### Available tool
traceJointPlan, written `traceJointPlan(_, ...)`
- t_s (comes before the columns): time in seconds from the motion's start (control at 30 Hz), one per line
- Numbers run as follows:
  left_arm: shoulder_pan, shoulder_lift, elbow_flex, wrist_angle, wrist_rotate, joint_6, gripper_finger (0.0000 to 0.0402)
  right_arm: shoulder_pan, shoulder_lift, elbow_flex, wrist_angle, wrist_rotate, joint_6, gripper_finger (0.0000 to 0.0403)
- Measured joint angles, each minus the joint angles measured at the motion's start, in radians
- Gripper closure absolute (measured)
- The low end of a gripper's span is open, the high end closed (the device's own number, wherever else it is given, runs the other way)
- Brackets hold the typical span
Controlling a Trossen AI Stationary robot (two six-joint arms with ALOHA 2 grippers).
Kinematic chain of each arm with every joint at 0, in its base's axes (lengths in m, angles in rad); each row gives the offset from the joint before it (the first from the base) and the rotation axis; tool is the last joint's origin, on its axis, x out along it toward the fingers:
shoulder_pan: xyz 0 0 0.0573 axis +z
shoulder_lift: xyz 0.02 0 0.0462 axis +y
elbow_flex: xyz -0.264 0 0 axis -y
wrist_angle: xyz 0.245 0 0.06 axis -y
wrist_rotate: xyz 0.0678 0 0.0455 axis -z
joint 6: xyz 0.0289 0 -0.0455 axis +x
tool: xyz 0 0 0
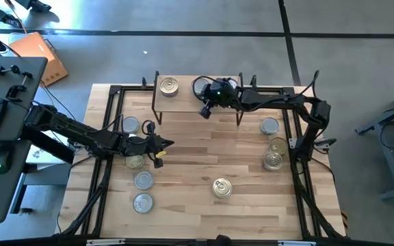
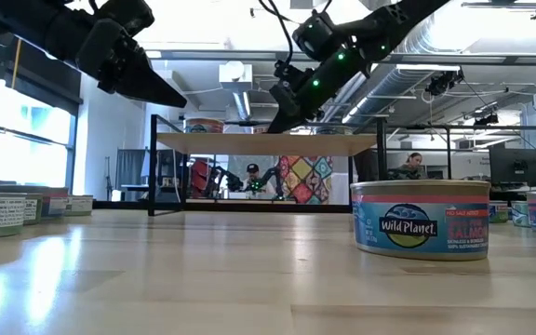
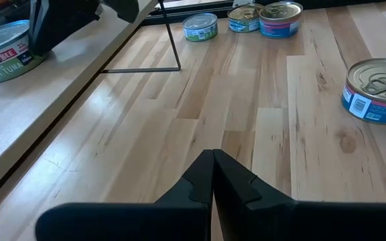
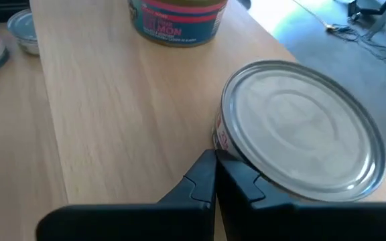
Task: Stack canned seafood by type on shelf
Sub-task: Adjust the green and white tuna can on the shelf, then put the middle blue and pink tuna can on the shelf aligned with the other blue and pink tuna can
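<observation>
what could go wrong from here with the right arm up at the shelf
The right gripper, fingers shut, sits right against a tin on the shelf; that tin lies near the shelf's edge, so a nudge might push it off. The left gripper, also shut, hangs well above the tins on the table and would pass over them if it swings level.

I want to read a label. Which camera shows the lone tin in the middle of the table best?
The low view: the tin stands side-on and close, its Wild Planet label readable. The high view shows only its gold lid. The left wrist view shows its lid and a strip of label. The right wrist view does not show it.
</observation>
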Motion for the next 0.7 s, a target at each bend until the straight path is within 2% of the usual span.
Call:
traceJointPlan(0.4, 0.000, 0.000, 0.000, -0.003, 0.000, 0.000, 0.0401, 0.021, -0.008, 0.000, 0.009, -0.007, -0.007, 0.0401)
traceJointPlan(0.57, -0.006, 0.000, 0.000, -0.014, 0.000, -0.001, 0.0402, 0.101, -0.037, 0.000, 0.009, -0.024, -0.024, 0.0401)
traceJointPlan(0.7, -0.039, 0.000, 0.000, -0.013, -0.004, 0.003, 0.0401, 0.205, -0.043, 0.000, -0.004, -0.062, -0.049, 0.0402)
